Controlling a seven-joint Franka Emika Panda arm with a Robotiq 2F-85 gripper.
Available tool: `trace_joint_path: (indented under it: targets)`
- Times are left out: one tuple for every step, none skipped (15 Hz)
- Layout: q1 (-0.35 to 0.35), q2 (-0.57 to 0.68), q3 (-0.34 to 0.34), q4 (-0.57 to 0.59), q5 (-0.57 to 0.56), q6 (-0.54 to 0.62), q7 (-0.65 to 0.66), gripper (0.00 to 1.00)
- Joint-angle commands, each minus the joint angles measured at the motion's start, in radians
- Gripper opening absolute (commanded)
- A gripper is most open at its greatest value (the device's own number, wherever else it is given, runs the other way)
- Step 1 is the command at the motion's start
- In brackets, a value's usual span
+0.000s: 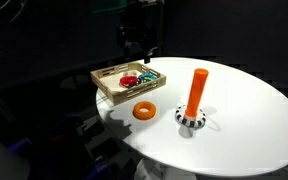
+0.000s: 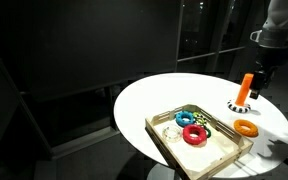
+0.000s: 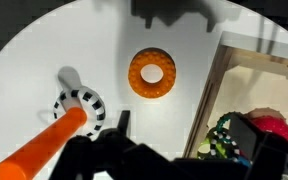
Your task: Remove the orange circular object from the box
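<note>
Since the orange circular object already lies on the tabletop beside the box, it is judged light and rigid, best pinched across its rim; the gripper is seen spread wide, empty.

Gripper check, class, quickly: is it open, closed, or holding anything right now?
Gripper: holding nothing; the orange ring lies on the table. It is open.

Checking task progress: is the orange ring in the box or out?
Out. The orange ring lies flat on the white table, beside the box, outside its rim.
</note>
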Motion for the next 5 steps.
trace_joint_path:
  targets:
    - [0.011, -0.045, 0.009, -0.006, -0.006, -0.046, 0.018, 1.00]
    - [0.022, -0.038, 0.006, -0.003, 0.016, -0.043, -0.021, 1.00]
    - [0.011, -0.021, 0.003, 0.001, 0.000, -0.024, 0.003, 1.00]
    - [0.017, -0.021, 0.004, 0.001, 0.001, -0.024, 0.001, 1.00]
    - [0.020, -0.021, 0.005, 0.001, 0.001, -0.024, 0.001, 1.00]
